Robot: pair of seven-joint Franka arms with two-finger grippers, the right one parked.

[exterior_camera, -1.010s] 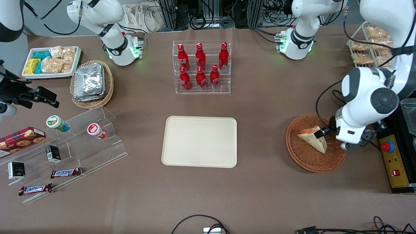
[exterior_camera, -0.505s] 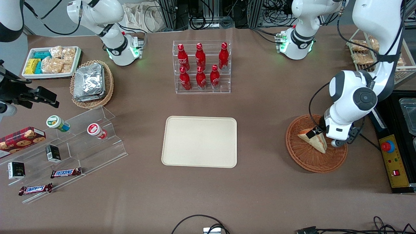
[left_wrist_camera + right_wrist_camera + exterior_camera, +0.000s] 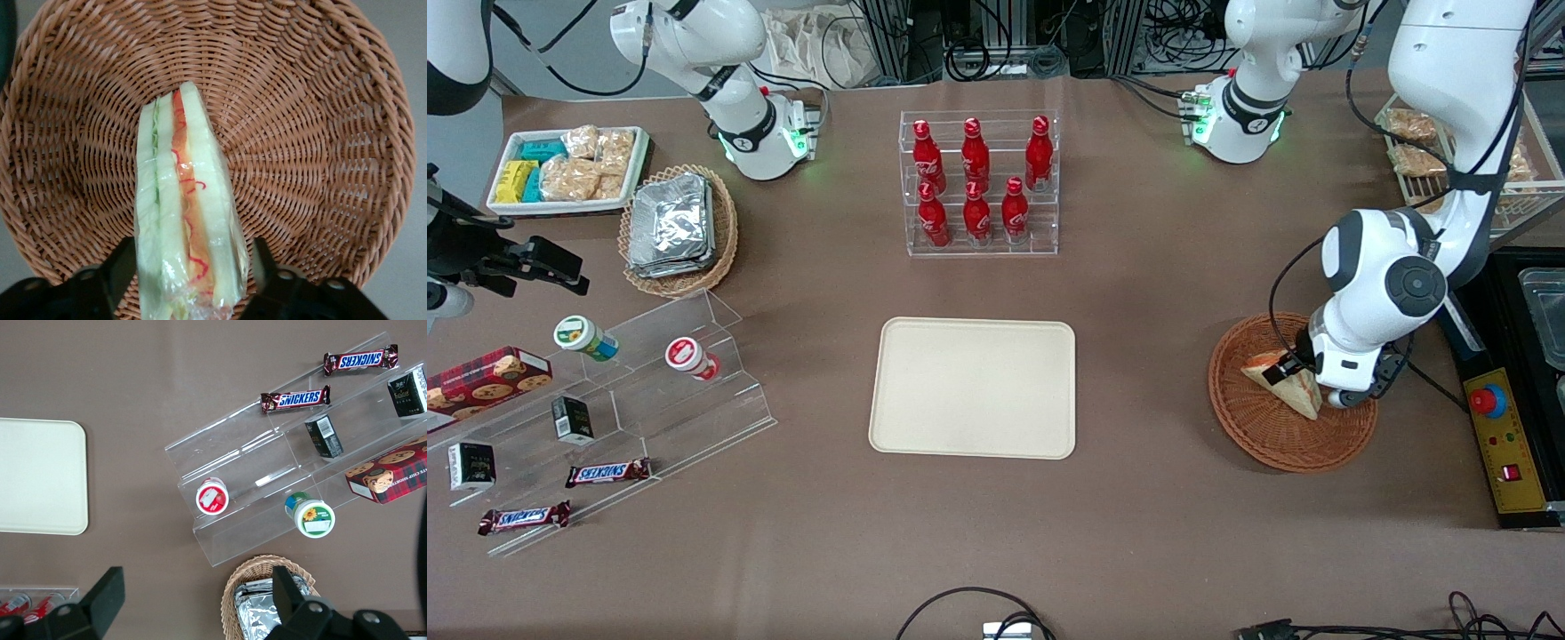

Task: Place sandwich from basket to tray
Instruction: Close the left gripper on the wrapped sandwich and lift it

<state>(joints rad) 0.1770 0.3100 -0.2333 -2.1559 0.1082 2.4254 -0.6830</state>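
The gripper [image 3: 193, 267] is straddling the sandwich [image 3: 189, 213] in the basket [image 3: 320, 133] — fingers [image 3: 123, 263] spread either side, not yet visibly clamped — readying a lift toward the tray [image 3: 973, 388].

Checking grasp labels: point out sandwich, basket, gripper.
sandwich [image 3: 187, 220]: left wrist view, orange filling edge.
basket [image 3: 320, 133]: left wrist view, woven inner wall.
gripper [image 3: 190, 270]: left wrist view, midway between fingertips, straddling the sandwich.

We read "SNICKERS" on two bars [image 3: 361, 360] [image 3: 295, 399] by acrylic shelf [image 3: 267, 480]; gripper [image 3: 190, 283] over basket: no readable text.
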